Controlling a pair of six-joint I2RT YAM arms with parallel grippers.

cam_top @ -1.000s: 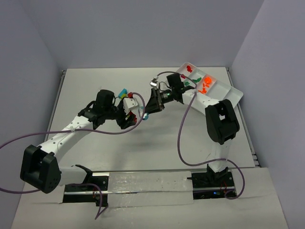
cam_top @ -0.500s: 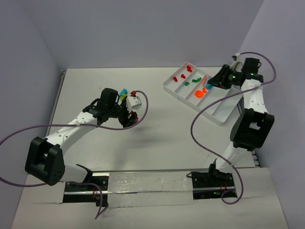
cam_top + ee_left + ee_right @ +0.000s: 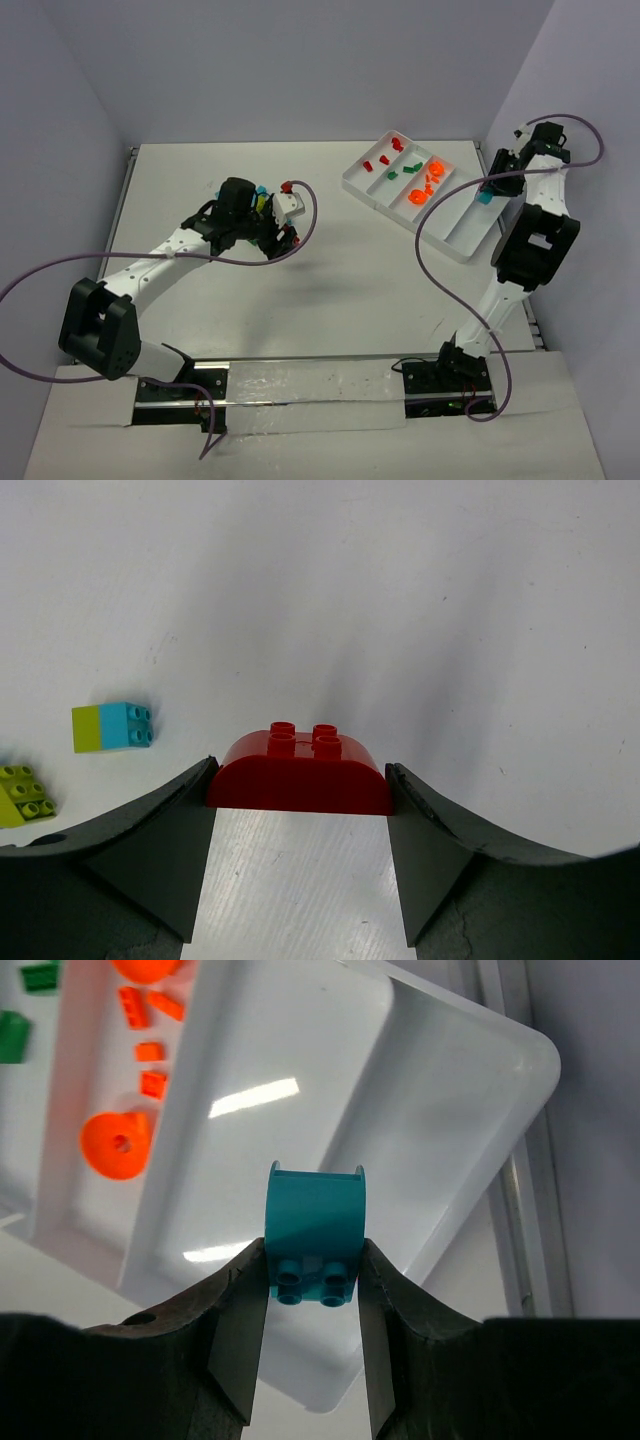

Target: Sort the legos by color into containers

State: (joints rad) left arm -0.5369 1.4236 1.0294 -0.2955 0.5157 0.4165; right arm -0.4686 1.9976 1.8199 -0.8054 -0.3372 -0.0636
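**Spotter:** Your left hand [image 3: 300,780] is pinching a red plastic brick with a rounded top and four studs [image 3: 297,765]. One dark finger presses each end of it, with the jaws set as wide as the brick's long side.

**Second spotter:** Your wrist view shows that brick held well above the white tabletop [image 3: 420,600]. On the tabletop to its left lies a half yellow-green, half cyan block [image 3: 112,726]. A yellow-green studded brick [image 3: 25,795] lies nearer the frame edge.

**Spotter:** Your right hand [image 3: 312,1250] is clamped on a teal arched plastic brick [image 3: 314,1215], studs facing the camera. The fingers are close together, one on each side of it.

**Second spotter:** It holds that brick over the white divided plastic tray [image 3: 470,1070], above the wide end compartment. The next compartment is empty, the one after it holds the small orange pieces [image 3: 115,1145], and green ones [image 3: 12,1035] lie beyond. In the overhead view, your right hand sits at the tray's far right corner.
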